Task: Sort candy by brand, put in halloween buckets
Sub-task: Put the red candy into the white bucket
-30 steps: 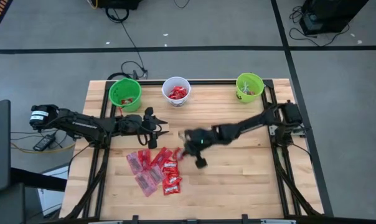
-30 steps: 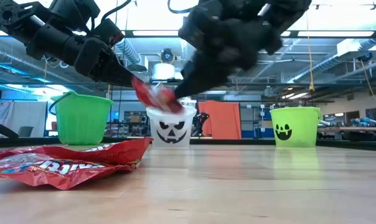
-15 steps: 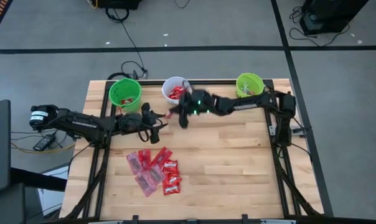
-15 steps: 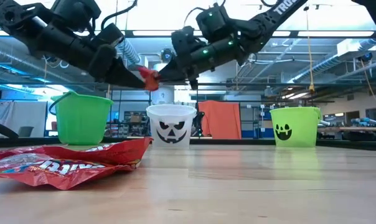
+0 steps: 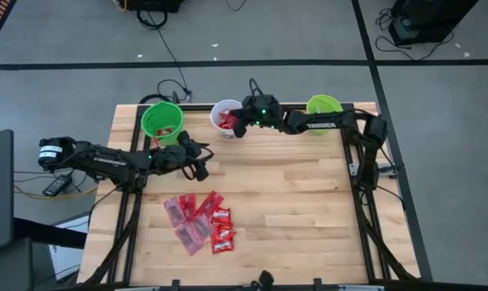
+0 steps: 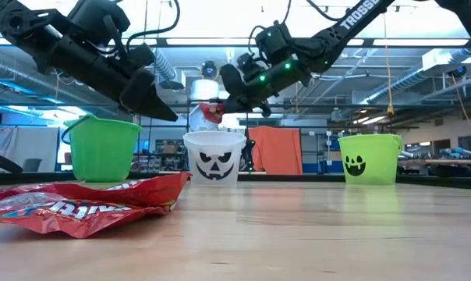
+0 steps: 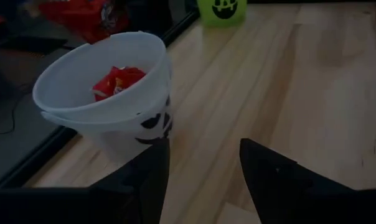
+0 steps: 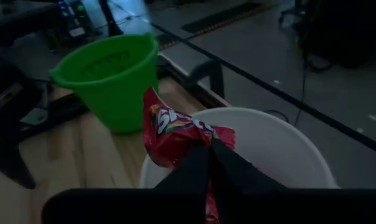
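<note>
Above the white bucket (image 8: 281, 149) at the far middle of the table (image 5: 309, 210), a red packet (image 8: 175, 134) hangs pinched between the pressed-together fingers of the right gripper (image 5: 237, 123), just over the rim and not yet let go. Red sweets (image 7: 115, 81) already lie inside that bucket. To its left stands a green bucket (image 5: 161, 121) with something red in it; to its right, well apart, stands the second green bucket (image 5: 324, 111), the one with the dark face, whose contents cannot be made out. A pile of red and pinkish packets (image 5: 199, 221) lies on the near left part of the table, so the sorting looks well begun with a fair share left. The right arm reaches from the far right side across to the white bucket, its wrist tipped downward. The left gripper (image 5: 200, 160) hovers with fingers spread and nothing between them, near the left green bucket and between the buckets and the pile.
</note>
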Available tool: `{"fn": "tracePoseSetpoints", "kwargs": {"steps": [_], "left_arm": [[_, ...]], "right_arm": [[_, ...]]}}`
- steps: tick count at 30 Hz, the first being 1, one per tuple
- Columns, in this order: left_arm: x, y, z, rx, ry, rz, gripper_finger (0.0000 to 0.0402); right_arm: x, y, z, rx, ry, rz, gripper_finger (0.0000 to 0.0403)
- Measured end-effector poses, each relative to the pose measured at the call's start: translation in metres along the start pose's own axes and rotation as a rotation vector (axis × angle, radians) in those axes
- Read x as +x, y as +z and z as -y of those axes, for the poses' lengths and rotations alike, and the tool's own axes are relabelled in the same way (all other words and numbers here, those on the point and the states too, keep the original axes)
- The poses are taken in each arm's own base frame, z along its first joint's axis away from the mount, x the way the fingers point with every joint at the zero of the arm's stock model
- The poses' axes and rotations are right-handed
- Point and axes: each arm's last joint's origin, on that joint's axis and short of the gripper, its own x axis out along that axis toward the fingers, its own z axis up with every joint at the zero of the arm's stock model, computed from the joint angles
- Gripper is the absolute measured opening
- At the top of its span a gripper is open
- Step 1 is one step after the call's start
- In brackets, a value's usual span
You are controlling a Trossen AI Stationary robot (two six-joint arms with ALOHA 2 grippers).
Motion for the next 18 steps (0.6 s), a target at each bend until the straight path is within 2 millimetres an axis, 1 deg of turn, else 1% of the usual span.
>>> {"fn": "tracePoseSetpoints", "kwargs": {"steps": [4, 6, 8, 10, 14, 16, 18], "left_arm": [[0.0, 0.0, 0.0, 0.021, -0.011, 0.003, 0.0202], [0.0, 0.0, 0.001, 0.023, -0.032, 0.003, 0.0202], [0.0, 0.0, 0.002, 0.037, -0.09, 0.004, 0.0202], [-0.001, 0.001, 0.006, 0.072, -0.198, 0.012, 0.0202], [-0.006, 0.0, 0.02, 0.12, -0.536, 0.024, 0.0202], [-0.009, -0.001, 0.028, 0.128, -0.625, 0.026, 0.0202], [-0.011, -0.005, 0.035, 0.145, -0.654, 0.004, 0.0202]], "right_arm": [[0.0, 0.0, 0.012, 0.043, -0.043, -0.012, 0.0045], [0.0, 0.001, 0.016, 0.046, -0.041, -0.013, 0.0071], [0.0, 0.002, 0.017, 0.048, -0.016, -0.011, 0.0102], [0.0, 0.003, 0.017, 0.049, 0.026, -0.011, 0.0135], [-0.005, 0.009, 0.01, 0.042, 0.117, -0.005, 0.0199], [-0.009, 0.013, 0.007, 0.025, 0.117, 0.011, 0.0226], [-0.012, 0.018, 0.006, 0.003, 0.069, 0.037, 0.0249]]}}
